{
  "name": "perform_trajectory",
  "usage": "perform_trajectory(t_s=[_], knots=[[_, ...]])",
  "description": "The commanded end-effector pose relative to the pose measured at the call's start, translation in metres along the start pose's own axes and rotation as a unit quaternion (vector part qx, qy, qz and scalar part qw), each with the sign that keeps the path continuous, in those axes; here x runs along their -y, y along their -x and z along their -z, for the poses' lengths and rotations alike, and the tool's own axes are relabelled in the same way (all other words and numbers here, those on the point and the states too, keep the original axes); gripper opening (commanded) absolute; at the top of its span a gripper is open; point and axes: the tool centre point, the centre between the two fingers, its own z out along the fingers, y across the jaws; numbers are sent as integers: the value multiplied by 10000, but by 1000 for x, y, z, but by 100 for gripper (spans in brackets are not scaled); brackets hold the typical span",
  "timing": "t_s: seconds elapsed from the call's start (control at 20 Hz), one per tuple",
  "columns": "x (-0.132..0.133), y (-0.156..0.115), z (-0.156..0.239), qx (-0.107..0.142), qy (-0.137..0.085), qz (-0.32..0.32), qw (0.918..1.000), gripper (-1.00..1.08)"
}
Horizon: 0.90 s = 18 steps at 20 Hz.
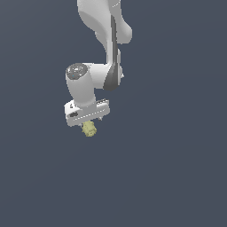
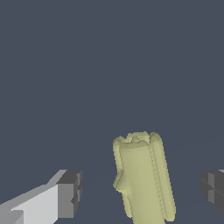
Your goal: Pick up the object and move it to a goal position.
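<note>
The object (image 1: 89, 130) is a small pale yellow-green, lumpy, ribbed block. In the exterior view it sits right under the white hand of my gripper (image 1: 88, 123). In the wrist view the object (image 2: 142, 181) lies between the two dark finger pads (image 2: 70, 194) of my gripper (image 2: 141, 192). There is a clear gap between the block and each pad. The gripper is open and touches nothing. In the exterior view the hand hides the fingers.
A plain dark blue-grey surface (image 1: 177, 168) fills both views. The white arm (image 1: 104, 26) reaches down from the top of the exterior view.
</note>
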Motion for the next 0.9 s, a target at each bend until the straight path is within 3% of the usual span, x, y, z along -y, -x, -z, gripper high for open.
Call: perform_trajectory(t_s=[0.0,0.4,0.85], knots=[[-6,8,-6,15,1,265,9996,100],[-17,26,-19,50,-5,869,9962,100],[-22,35,-25,64,-11,1135,9935,100]])
